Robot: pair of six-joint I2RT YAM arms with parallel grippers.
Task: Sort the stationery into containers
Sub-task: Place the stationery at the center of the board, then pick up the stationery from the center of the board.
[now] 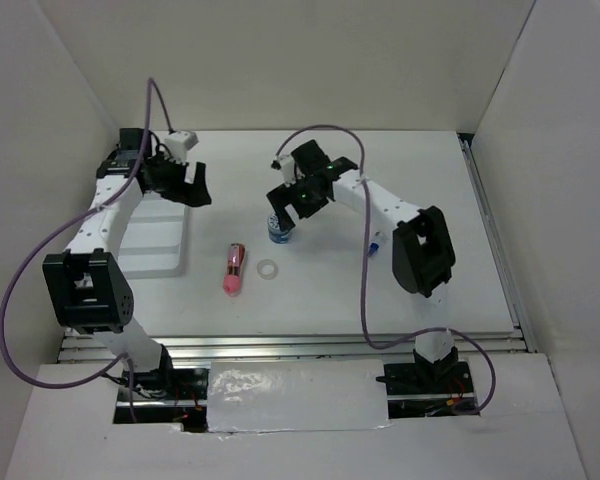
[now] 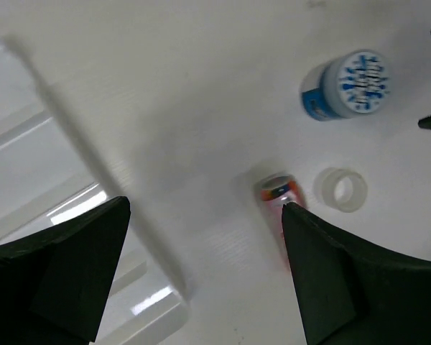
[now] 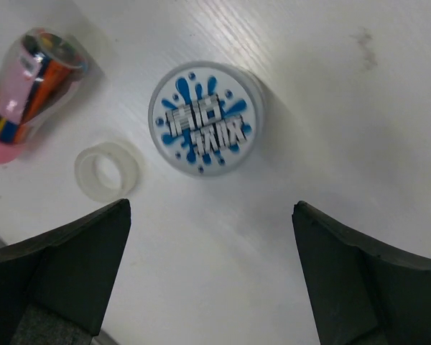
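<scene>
My left gripper point(image 1: 188, 188) is open and holds nothing. It hangs over the edge of the tray point(image 1: 160, 250), which sits on the left side of the table. My right gripper point(image 3: 212, 208) is open wide too, with nothing in it. It hangs right above a blue pot point(image 3: 207, 120), and the pot shows between its two fingers.

I think the job has hardly begun. The parts of the tray I can see have nothing in them, though my left arm hides some of it.

Four things lie out on the table, not in the tray:
- The blue pot stands near the middle.
- The pink cylinder point(image 1: 234, 268) lies on its side, nearer to the tray.
- The white ring point(image 1: 268, 269) lies just beside the pink cylinder.
- A little blue tube point(image 1: 376, 243) lies by my right arm, well apart from the others.

I see only one pot. All four things need to go into the tray. The pot looks like my next pick.
</scene>
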